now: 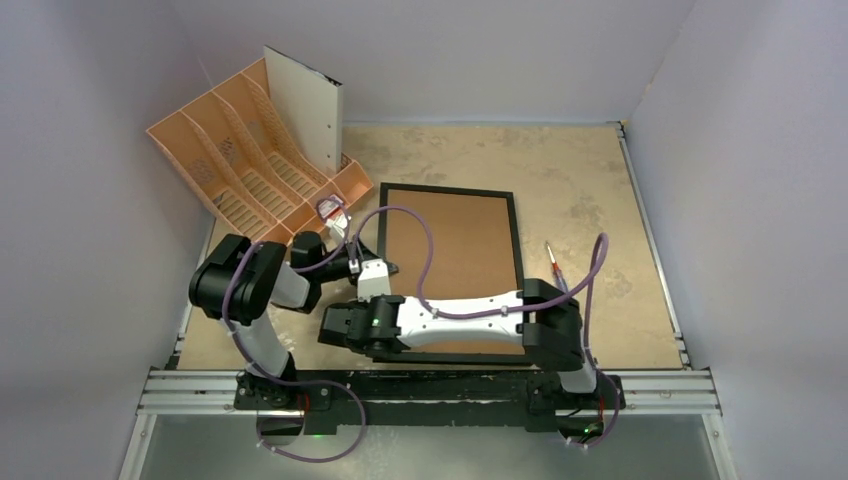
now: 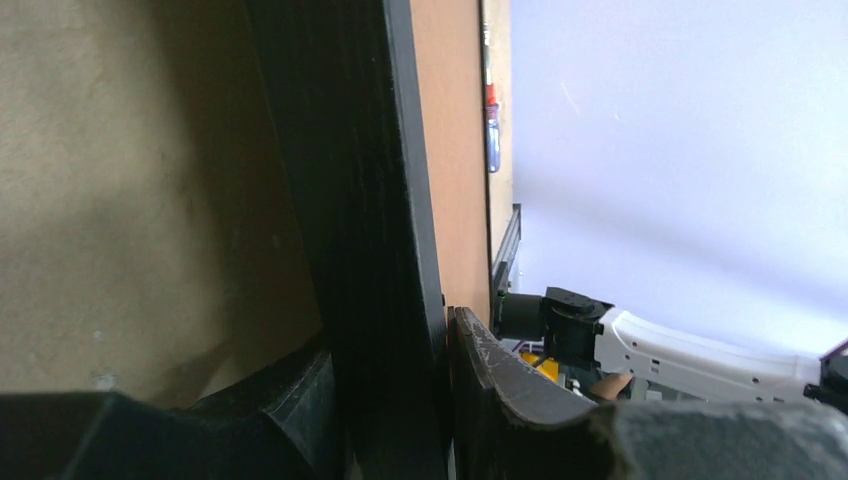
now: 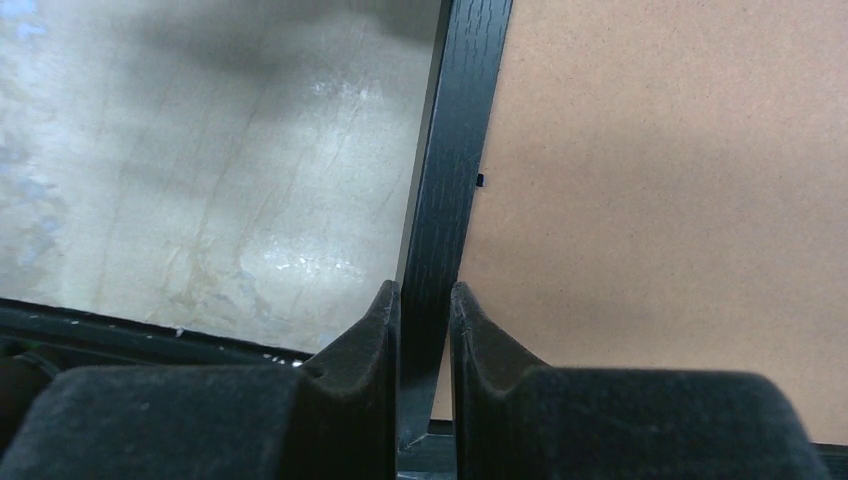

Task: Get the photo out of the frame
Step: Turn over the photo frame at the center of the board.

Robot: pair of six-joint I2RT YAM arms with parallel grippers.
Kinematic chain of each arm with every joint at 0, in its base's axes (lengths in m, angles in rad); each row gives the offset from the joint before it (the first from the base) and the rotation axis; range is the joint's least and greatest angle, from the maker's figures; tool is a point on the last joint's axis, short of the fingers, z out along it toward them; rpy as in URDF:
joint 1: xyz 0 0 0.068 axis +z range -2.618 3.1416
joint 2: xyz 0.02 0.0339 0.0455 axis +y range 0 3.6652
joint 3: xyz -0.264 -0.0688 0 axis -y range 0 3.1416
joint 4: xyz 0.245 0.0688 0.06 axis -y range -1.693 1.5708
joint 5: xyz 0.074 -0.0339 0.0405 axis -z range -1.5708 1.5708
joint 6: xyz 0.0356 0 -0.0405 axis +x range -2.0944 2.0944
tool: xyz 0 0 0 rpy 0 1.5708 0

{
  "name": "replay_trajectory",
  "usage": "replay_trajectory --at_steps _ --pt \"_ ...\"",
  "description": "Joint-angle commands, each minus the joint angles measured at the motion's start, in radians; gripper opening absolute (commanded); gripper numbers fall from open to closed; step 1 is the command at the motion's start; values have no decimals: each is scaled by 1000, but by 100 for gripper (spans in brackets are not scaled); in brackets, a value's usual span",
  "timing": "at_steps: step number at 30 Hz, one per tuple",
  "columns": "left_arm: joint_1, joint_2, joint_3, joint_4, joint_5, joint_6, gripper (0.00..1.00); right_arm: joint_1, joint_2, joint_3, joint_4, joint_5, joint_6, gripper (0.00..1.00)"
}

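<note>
The black frame lies back-up on the table, its brown backing board showing. The photo is hidden. My left gripper is shut on the frame's left edge; in the left wrist view that black edge runs between the gripper's fingers, with the board beside it. My right arm reaches across the frame's near end. Its gripper is shut on the same left edge near the near corner; in the right wrist view the frame edge sits clamped in the gripper, with the board to the right.
An orange file organiser stands at the back left with a white sheet upright in it. My left arm's purple cable and white wrist camera mount show at its foot. A red-handled screwdriver lies right of the frame and also shows in the left wrist view.
</note>
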Motion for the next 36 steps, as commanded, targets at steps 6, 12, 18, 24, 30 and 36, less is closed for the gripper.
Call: replay_trajectory --at_steps 6,12,18,24,30,36 --pt "-9 -131 31 -44 23 84 4 4 -294 -195 214 18 -58 32" --pt "-9 -294 116 -403 -58 271 3 -4 -570 -374 239 109 -35 67" --pt "-9 -364 179 -532 -69 312 3 -171 -734 -484 186 55 -24 74" --pt "-9 -463 308 -783 -107 423 0 -394 -846 -586 197 -78 -95 76" --pt "-10 -563 609 -1189 -244 609 0 -663 -861 -632 228 -324 -219 78" --pt "-9 -549 813 -1369 -250 649 0 -800 -786 -666 299 -483 -288 78"
